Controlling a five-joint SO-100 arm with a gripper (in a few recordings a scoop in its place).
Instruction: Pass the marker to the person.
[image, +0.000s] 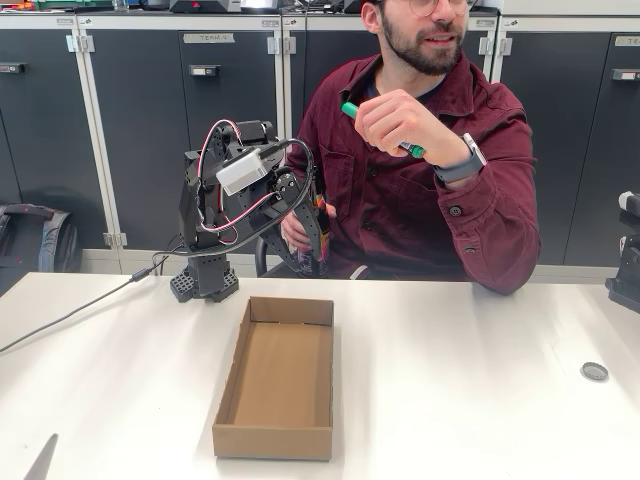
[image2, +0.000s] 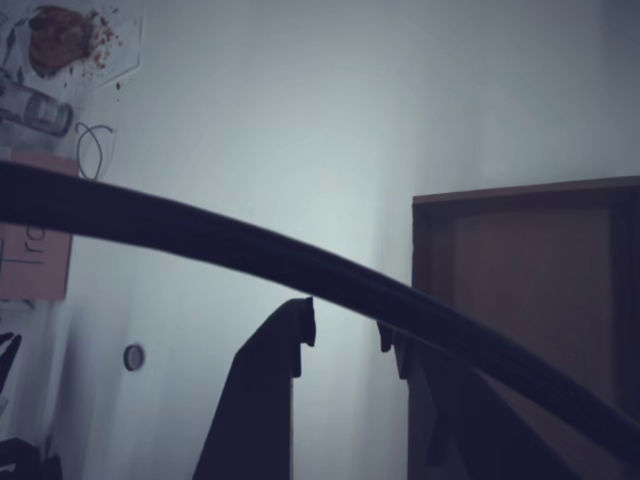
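The marker (image: 411, 149) is in the person's (image: 420, 190) raised hand, its green cap and green end sticking out either side of the fist, above and to the right of the arm. My gripper (image: 319, 238) hangs pointing down at the table's far edge, folded close to the arm's base. The person's other hand rests just behind it. In the wrist view the gripper (image2: 345, 330) is open, with nothing between its dark fingertips (image2: 300, 325), and a black cable arcs across the picture.
An open, shallow cardboard box (image: 290, 311) lies on the white table in front of the arm, and its corner (image2: 520, 280) appears at the right in the wrist view. A small round disc (image: 594, 371) sits at the right. Dark cabinets stand behind.
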